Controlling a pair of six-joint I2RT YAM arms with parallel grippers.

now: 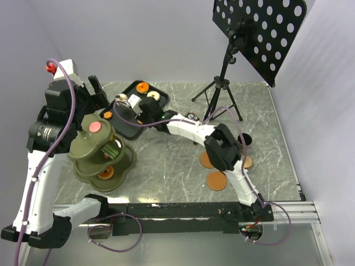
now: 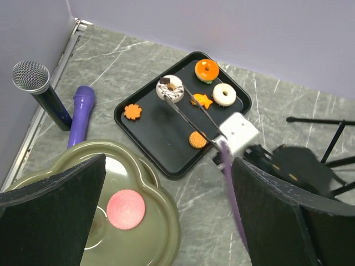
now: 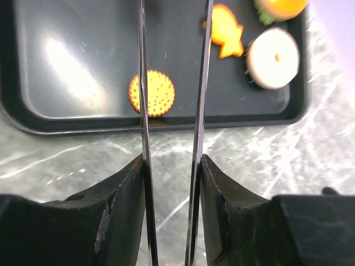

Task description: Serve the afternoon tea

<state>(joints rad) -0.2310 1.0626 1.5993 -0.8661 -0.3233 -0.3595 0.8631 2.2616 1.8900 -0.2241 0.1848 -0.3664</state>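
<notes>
On grey marbled table (image 1: 161,185), black tray (image 2: 166,133), brown-orange saucers (image 1: 217,180), pale walls (image 1: 138,39) around

Microphone (image 2: 41,91) beside purple cylinder (image 2: 80,111); black tray (image 2: 161,133); tongs (image 3: 142,83).

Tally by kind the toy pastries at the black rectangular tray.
Ring donuts: 3 (orange ring donut, white ring donut, chocolate-topped ring donut)
Flat orange biscuits: 3 (leaf-shaped biscuit, fish-shaped biscuit, round biscuit)
Total: 6
</notes>
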